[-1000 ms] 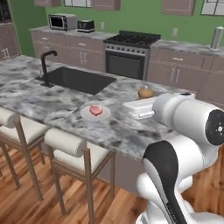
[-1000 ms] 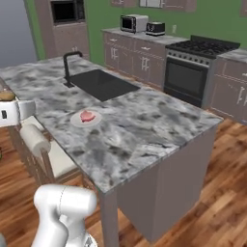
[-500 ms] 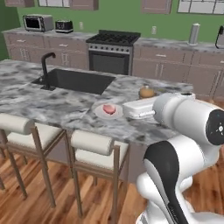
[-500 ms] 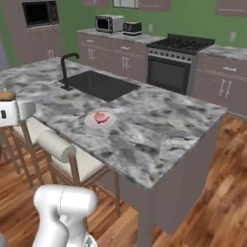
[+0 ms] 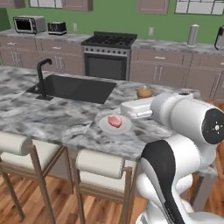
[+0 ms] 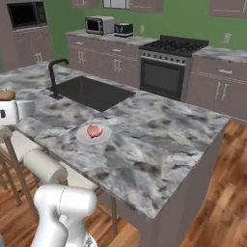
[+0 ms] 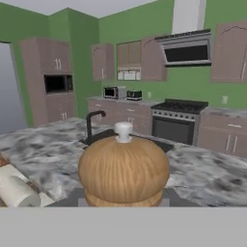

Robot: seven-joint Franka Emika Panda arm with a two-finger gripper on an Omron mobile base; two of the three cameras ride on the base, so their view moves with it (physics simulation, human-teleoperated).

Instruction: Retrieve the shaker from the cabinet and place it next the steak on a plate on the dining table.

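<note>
Wooden shaker [image 7: 123, 169] clamped in jaws, steak [image 5: 115, 121] on plate [image 5: 104, 126], marble dining table [image 6: 159, 144]

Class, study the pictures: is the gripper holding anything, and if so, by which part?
The gripper holds the wooden shaker, gripped low down beneath its bulbous top; the exact contact is hidden below the dome.

Green walls [image 5: 118, 19], wood floor [image 6: 222, 193], black stove [image 5: 107, 54], cushioned stools [image 5: 103, 173].

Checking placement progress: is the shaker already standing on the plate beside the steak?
No, the plate holds just the steak.
</note>
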